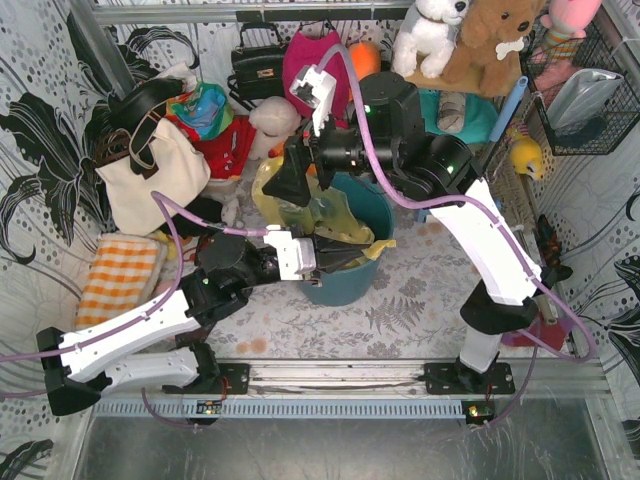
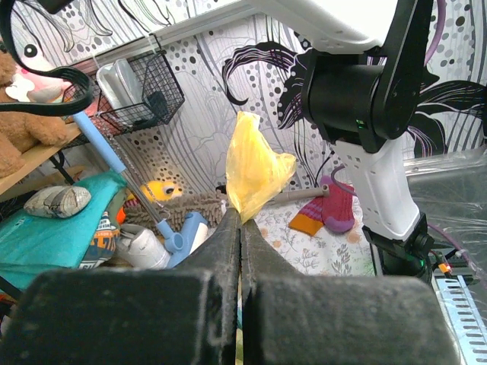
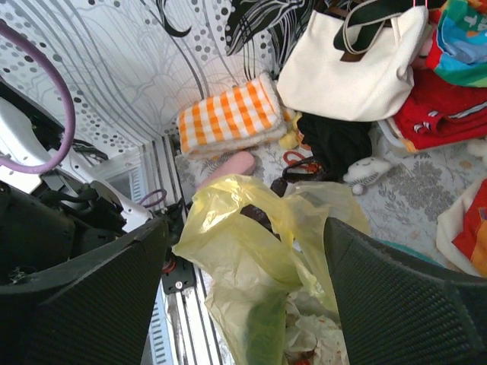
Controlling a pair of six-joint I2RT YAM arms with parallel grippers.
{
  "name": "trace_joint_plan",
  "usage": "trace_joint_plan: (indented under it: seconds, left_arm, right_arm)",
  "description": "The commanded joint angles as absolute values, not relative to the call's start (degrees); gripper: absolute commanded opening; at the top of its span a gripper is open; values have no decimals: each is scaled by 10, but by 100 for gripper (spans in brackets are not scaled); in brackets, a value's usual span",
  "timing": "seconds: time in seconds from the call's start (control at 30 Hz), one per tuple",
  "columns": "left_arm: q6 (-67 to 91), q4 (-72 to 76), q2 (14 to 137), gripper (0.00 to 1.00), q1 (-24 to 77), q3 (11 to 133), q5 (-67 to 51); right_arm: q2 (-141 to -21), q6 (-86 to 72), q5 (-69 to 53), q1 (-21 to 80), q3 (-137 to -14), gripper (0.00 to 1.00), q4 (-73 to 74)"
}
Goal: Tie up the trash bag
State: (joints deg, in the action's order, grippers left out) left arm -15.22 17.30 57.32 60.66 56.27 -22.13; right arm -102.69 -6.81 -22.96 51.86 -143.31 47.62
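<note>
Left hand (image 2: 241, 222) tight on a flap of the trash bag (image 2: 255, 171), right hand (image 3: 247, 296) wide open above it, teal bin (image 1: 345, 285) beneath

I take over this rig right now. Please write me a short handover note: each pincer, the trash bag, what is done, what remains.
Left pincer: shut on a flap of the trash bag.
Right pincer: open above the bag's mouth, holding nothing.
Bag sits in the teal bin, mouth open, no knot visible.
Done: one flap gripped. Left: grip the other side, tie the knot.
</note>
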Motion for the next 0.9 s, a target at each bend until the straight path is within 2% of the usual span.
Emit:
trace_joint_plan:
  seconds: [0.0,0.07,0.17,0.33,0.37,0.6,0.87]
  left_arm:
    - [-150,185,570,0,603,575,-226]
    - [-151,186,569,0,603,573,-224]
    - [-154,182,566,0,602,573,-220]
    - [-166,175,556,0,599,573,-197]
    - [-169,180,552,0,599,570,-185]
    - [-177,238,528,0,579,533,-53]
    - [-137,258,530,0,535,539,-40]
  right_arm:
    - [-1045,-91,-253,520,-1453,82,423]
    - [-1050,-100,-254,521,-1454,78,411]
    - [-1056,-103,-249,521,-1455,57,410]
    - [-1048,-98,-209,520,-1447,2,416]
    - [-1042,-97,-193,520,-1441,0,417]
    - [-960,-105,-106,520,-1318,0,391]
    - [-819,-171,5,520,-1142,0,335]
